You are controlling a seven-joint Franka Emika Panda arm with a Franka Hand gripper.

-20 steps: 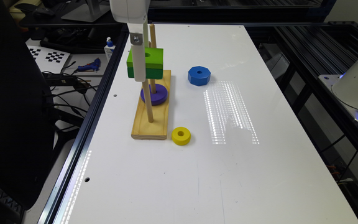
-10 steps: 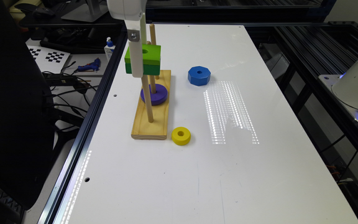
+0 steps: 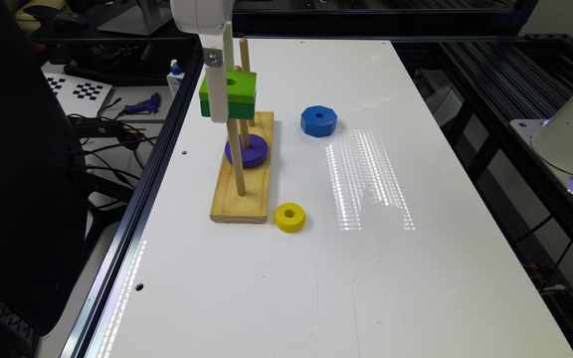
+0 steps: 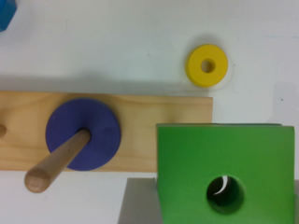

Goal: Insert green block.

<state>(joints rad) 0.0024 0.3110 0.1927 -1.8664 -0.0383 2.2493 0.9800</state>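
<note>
On the white table (image 3: pixel 366 258) your claw (image 3: pixel 217 107) clamped the green block (image 3: pixel 237 92) aloft above the wooden base (image 3: pixel 239 206). Within the last second it had shifted toward the exterior view's left, nearer the near peg (image 3: pixel 236 159). You had not yet threaded it.

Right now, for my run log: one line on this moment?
phase: insert | end effector: holding green block above pegs | purple ring: on middle peg | not seated

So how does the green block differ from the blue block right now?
The green block is square and is held up in the air near the pegs. The blue block is eight-sided and lies flat on the table, away from the wooden base. Both have a round centre hole.
</note>
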